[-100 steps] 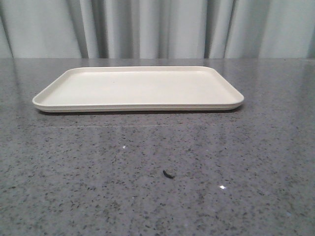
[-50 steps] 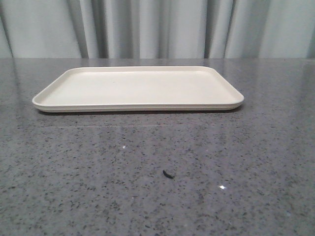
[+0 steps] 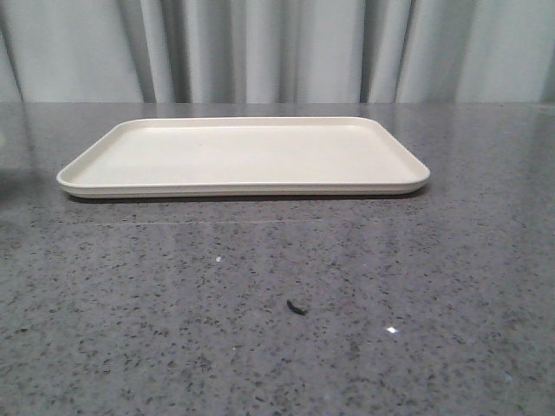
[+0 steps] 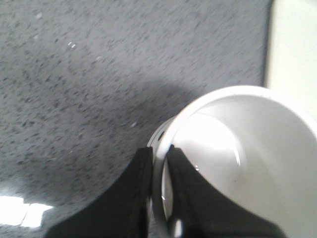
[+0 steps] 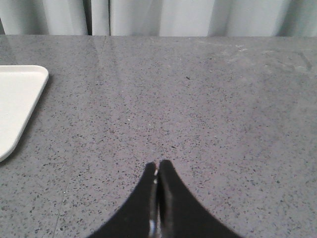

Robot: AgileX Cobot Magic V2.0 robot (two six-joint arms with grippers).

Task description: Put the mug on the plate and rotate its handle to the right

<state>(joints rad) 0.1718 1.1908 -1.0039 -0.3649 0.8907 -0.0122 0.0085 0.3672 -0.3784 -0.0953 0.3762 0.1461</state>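
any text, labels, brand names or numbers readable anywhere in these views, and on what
None: no words, labels, brands or numbers can be read in any view.
The plate is plain cream, with no marking.
The mug, pinched at its rim by the left gripper, shows only its bare white inside and rim; its outer side is out of view.
The right gripper, closed over the speckled grey table, bears no lettering.

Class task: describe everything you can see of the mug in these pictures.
The mug shows in the left wrist view, from above, and as a sliver at the left edge of the front-facing view: a white, glossy, seemingly ceramic cup, empty inside. The left gripper pinches its rim, one dark finger inside and one outside. It sits beside the cream plate, over grey speckled table. Its handle isn't visible.
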